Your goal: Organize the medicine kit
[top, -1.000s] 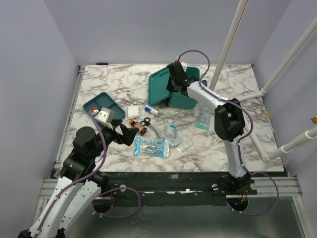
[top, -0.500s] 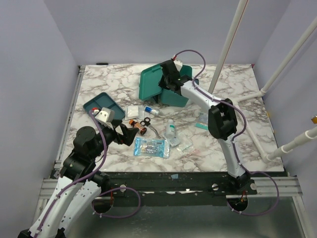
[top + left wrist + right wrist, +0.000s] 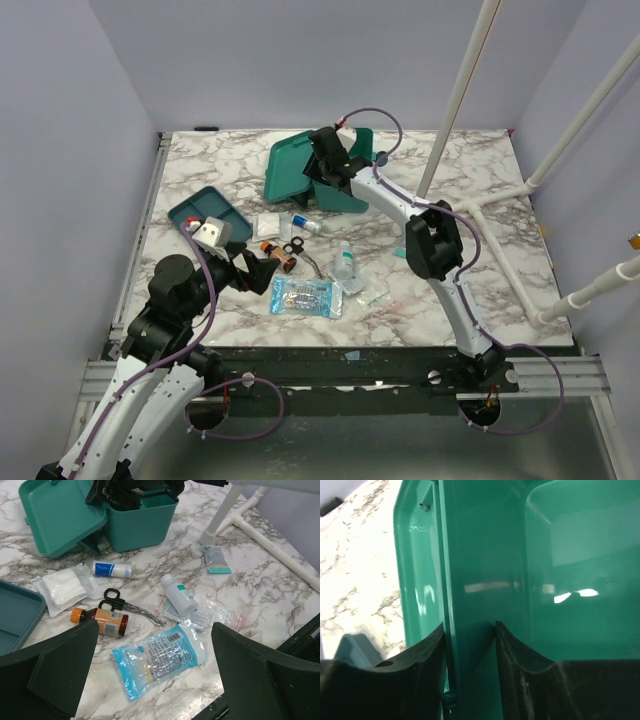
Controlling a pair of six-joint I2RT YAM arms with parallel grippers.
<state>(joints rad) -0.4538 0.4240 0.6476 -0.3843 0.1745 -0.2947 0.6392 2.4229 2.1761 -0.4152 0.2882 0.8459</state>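
Right gripper (image 3: 469, 630) straddles the wall of the medicine kit (image 3: 135, 527), left gripper (image 3: 155, 630) stands wide open and empty; a slipping pinch could topple it.

The marble table (image 3: 220, 160) bears the medicine kit (image 3: 140, 527), teal tray (image 3: 205, 205), scissors (image 3: 112, 597), bottles (image 3: 102, 620), packets (image 3: 160, 660).

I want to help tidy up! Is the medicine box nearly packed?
Not nearly. Done: the medicine kit stands with its lid open. In hand: the right claw straddles the kit's wall. Left to do: the scissors, orange bottle, gauze and white bottle lie on the table, and the left claw is open and empty.
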